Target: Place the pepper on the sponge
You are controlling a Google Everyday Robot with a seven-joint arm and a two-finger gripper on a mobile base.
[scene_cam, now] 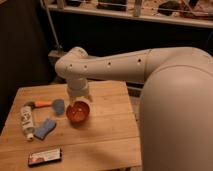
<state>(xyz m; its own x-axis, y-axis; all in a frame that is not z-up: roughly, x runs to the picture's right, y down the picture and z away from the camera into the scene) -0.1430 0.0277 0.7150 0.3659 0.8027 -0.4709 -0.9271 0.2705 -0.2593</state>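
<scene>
The pepper [43,104] is a slim bright-orange piece lying on the wooden table [100,135] at the left, next to a paler grey-blue roundish piece [58,106]. The sponge [45,128] is a medium-blue pad nearer the front, beside the white bottle [27,120]. My gripper [78,102] hangs at the end of the white arm, right over the orange-red bowl [78,112], to the right of both the pepper and the sponge.
A dark flat packet [45,157] lies near the table's front edge. My large white arm covers the right side of the view. Behind the table are a dark wall and a metal rail.
</scene>
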